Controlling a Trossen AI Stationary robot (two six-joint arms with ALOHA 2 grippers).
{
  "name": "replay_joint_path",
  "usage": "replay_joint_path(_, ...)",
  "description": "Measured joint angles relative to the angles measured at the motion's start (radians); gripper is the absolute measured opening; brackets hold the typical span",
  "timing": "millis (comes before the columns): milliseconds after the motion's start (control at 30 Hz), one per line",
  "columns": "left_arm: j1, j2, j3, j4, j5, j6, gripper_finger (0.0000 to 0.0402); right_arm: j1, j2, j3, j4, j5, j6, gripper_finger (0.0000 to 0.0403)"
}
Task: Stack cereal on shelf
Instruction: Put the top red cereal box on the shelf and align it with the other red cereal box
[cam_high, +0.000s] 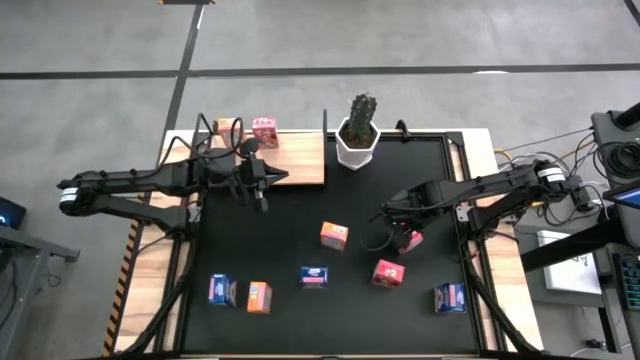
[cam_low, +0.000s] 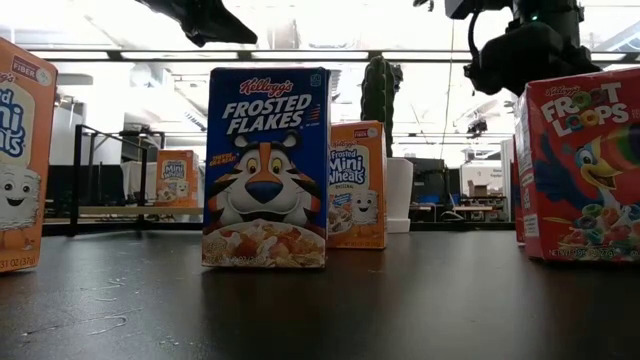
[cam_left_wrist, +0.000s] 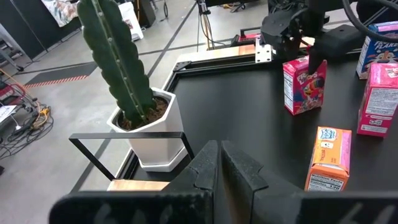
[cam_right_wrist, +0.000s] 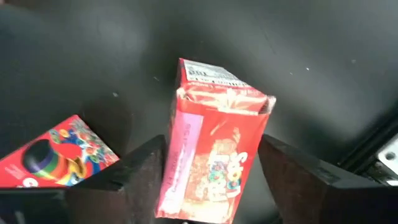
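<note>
Right tool (cam_right_wrist: 211, 180), fingers apart, straddles a pink-red cereal box (cam_right_wrist: 214, 152) w/ gaps either side; grip not confirmed. That box (cam_high: 409, 240) sits on the black tabletop (cam_high: 290, 215) at approx 4 o'clock from the cactus pot (cam_high: 357, 143). Second pink-red box (cam_high: 388, 273) just beside, at 7 o'clock of it. Left tool (cam_high: 262, 178), fingers together & empty, hangs over the shelf (cam_high: 300, 160) front edge. On shelf, at 12 o'clock from left tool: one pink-red box (cam_high: 265, 131), one orange box (cam_high: 227, 130). Other boxes are spread across the tabletop's near half.
</note>
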Motion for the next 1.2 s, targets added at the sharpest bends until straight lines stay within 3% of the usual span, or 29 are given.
replay_joint_path(700, 0.0, 0.0, 0.0, 0.001, 0.0, 0.007, 0.0003, 0.0, -0.006, 0.007, 0.018, 0.006, -0.037, 0.0178)
replay_joint_path(867, 0.0, 0.0, 0.0, 0.005, 0.0, 0.014, 0.0003, -0.009, -0.014, 0.102, -0.023, 0.018, -0.084, 0.0179)
replay_joint_path(1200, 0.0, -0.017, 0.0, 0.018, 0.0, 0.052, 0.0003, -0.009, -0.013, 0.429, -0.114, 0.17, -0.207, 0.0176)
